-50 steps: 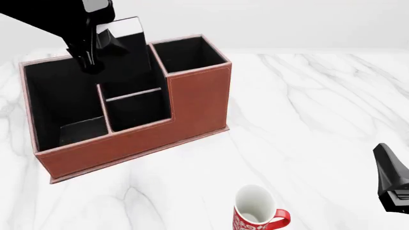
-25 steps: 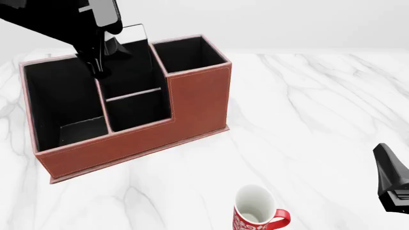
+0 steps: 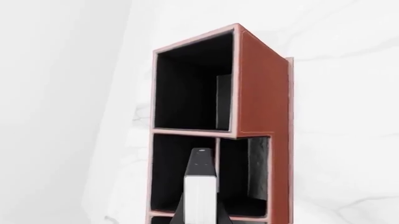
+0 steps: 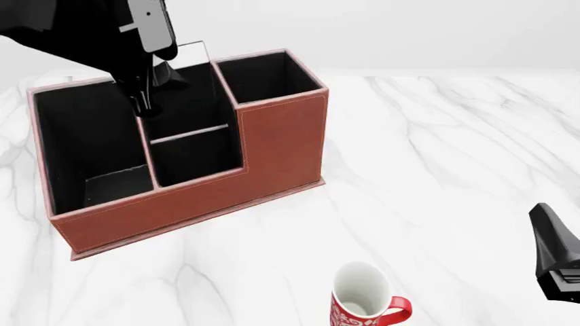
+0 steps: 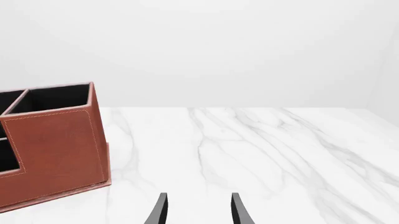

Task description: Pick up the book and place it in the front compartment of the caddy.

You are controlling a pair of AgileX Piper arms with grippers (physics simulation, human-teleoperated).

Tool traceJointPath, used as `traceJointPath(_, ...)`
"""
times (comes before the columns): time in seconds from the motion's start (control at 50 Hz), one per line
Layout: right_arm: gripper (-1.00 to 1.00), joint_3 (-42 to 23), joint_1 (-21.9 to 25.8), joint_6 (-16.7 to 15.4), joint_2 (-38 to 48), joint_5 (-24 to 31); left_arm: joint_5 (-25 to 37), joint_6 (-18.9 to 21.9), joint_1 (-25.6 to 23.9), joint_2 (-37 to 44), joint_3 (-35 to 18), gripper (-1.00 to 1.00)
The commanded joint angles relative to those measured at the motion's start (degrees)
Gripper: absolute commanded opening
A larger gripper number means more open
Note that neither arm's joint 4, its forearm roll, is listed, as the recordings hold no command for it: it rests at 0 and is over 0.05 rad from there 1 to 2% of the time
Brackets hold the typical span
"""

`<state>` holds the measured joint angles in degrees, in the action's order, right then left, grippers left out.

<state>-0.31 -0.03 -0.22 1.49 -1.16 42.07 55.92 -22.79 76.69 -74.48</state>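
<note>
Overhead, left jaws clamp the book (image 4: 186, 64) above the caddy (image 4: 272, 142); right jaws gape.

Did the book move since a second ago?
Yes. In the front view the book, held by the left gripper, has sunk lower against the caddy wall, going down into its middle section.

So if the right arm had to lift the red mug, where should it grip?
Probably the mug wall at the rim, from straight above, with one finger inside and one outside. It stands upright with its mouth open upward. Its handle juts toward the right, so take the rim on the side away from it.
</note>
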Motion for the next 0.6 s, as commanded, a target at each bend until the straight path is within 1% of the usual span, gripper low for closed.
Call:
traceJointPath(0.02,1.00,0.0,0.0,0.1,-0.3,0.3,-0.7,1.7,1.0,0.5,-0.6,-1.00)
traceJointPath(0.08,1.00,0.0,0.0,0.1,-0.3,0.3,-0.7,2.2,1.4,0.9,-0.8,-1.00)
traceJointPath(0.18,1.00,0.0,0.0,0.1,-0.3,0.3,0.4,1.6,0.8,1.7,-2.7,-1.00)
traceJointPath(0.22,1.00,0.0,0.0,0.1,-0.3,0.3,0.3,2.0,1.1,1.8,-2.6,-1.00)
traceJointPath(0.24,1.00,0.0,0.0,0.1,-0.3,0.3,-0.1,3.1,2.0,1.9,-2.0,-1.00)
traceJointPath(0.32,1.00,0.0,0.0,0.1,-0.3,0.3,0.5,2.5,1.3,2.5,-3.3,-1.00)
traceJointPath(0.34,1.00,0.0,0.0,0.1,-0.3,0.3,1.5,1.2,0.0,3.1,-4.6,-1.00)
traceJointPath(0.38,1.00,0.0,0.0,0.1,-0.3,0.3,1.0,2.2,0.9,3.2,-4.2,-1.00)
traceJointPath(0.4,1.00,0.0,0.0,0.1,-0.3,0.3,1.0,2.1,0.9,3.5,-4.5,-1.00)
traceJointPath(0.42,1.00,0.0,0.0,0.1,-0.3,0.3,1.9,0.4,-0.5,3.7,-5.8,-1.00)
traceJointPath(0.46,1.00,0.0,0.0,0.1,-0.3,0.3,1.2,1.9,1.0,4.0,-4.9,-1.00)
traceJointPath(0.6,1.00,0.0,0.0,0.1,-0.3,0.3,1.2,1.7,0.9,4.5,-5.3,-1.00)
